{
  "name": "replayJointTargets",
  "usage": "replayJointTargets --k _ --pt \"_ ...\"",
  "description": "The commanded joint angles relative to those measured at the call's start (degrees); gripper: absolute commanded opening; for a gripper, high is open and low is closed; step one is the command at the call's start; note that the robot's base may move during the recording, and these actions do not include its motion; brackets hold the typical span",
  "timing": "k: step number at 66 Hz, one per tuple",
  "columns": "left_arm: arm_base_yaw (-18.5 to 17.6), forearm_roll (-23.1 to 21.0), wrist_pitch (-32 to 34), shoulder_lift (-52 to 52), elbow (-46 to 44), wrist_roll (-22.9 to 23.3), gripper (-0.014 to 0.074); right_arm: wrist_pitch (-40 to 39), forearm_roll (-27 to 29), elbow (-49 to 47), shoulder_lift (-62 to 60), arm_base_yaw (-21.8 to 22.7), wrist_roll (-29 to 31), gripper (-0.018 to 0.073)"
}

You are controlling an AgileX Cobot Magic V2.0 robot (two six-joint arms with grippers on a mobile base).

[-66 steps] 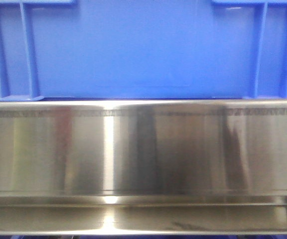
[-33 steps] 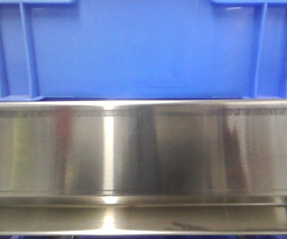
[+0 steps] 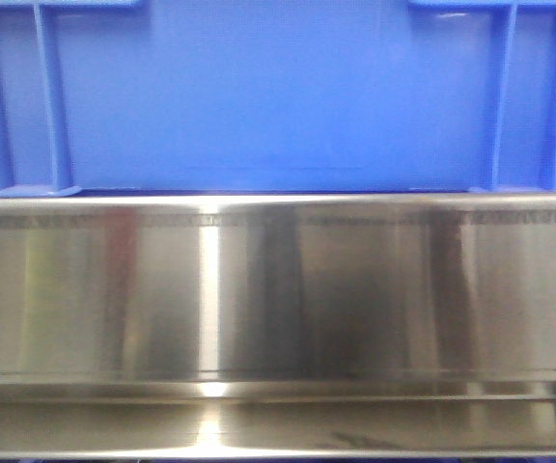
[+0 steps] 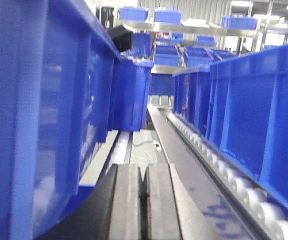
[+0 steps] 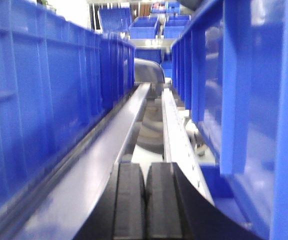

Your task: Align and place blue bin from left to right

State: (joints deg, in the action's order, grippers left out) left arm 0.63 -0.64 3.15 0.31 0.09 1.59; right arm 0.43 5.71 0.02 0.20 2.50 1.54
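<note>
Front view: blue bin [image 3: 278, 96] fills the upper frame. Flat side wall faces the camera, 2 vertical ribs near each corner, base just behind the top edge of a steel panel [image 3: 278, 289].

Left claw [image 4: 144, 200] clenched, pads together, nothing between. Roller track [image 4: 234, 185] runs along its right.

Right claw [image 5: 145, 205] clenched likewise, empty, low between a row of blue crates [image 5: 44, 90] and a near blue wall [image 5: 264, 100].
</note>
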Motion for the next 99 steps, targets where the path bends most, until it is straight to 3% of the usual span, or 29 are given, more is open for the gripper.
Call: replayJointTargets --k 1,10,24,38,45,49,53,61,69,72,80,91,99 --pt "-0.3 -0.4 1.8 -0.3 -1.2 0.0 -0.0111 -4.4 -0.4 0.0 -0.2 -0.2 0.2 -0.0068" --pt "-0.3 -0.4 -2.1 -0.3 -7.7 0.0 -0.0111 -2.4 -0.4 -4.8 -0.2 -0.2 0.2 -0.0068" --pt "-0.3 -0.4 -13.8 -0.3 -22.8 0.0 -0.0111 10.3 -0.4 -21.1 -0.2 -0.2 0.2 -0.0068" --pt "-0.3 -0.4 -25.3 6.6 -37.8 0.0 -0.0108 21.9 -0.4 -37.9 6.4 -0.2 0.2 -0.0067" --pt "-0.3 -0.4 -30.0 12.6 -44.4 -0.4 -0.0032 24.5 0.7 -44.5 12.1 -0.2 0.2 -0.0052" --pt "-0.3 -0.4 -31.8 16.9 -48.2 -2.6 0.0059 25.1 1.2 -47.3 15.6 -0.2 0.2 0.0016" --pt "-0.3 -0.4 -33.0 21.1 -51.3 -4.4 0.0188 26.0 1.3 -50.2 19.1 -0.2 0.2 0.015" --pt "-0.3 -1.1 -33.8 27.9 -55.2 -4.4 0.0395 25.4 1.3 -52.9 24.5 -0.2 0.2 0.0403" --pt "-0.5 -1.5 -35.5 33.4 -57.0 -4.4 0.0572 24.6 1.3 -53.2 29.1 -0.2 0.3 0.0575" --pt "-1.7 -1.5 -35.4 34.8 -57.3 -4.4 0.062 24.5 1.3 -53.2 30.4 -0.3 0.4 0.0568" --pt "-7.5 -1.5 -34.1 38.0 -57.4 -4.4 0.0601 26.4 4.5 -53.9 33.4 -1.0 1.0 0.0568" --pt "-16.2 -1.7 -37.3 44.9 -62.0 -4.4 0.0601 28.9 8.6 -56.7 37.7 -6.1 5.3 0.0568" --pt "-19.8 -1.9 -42.1 52.5 -69.2 -4.3 0.0601 33.5 8.6 -62.1 44.0 -9.8 5.3 0.0568"
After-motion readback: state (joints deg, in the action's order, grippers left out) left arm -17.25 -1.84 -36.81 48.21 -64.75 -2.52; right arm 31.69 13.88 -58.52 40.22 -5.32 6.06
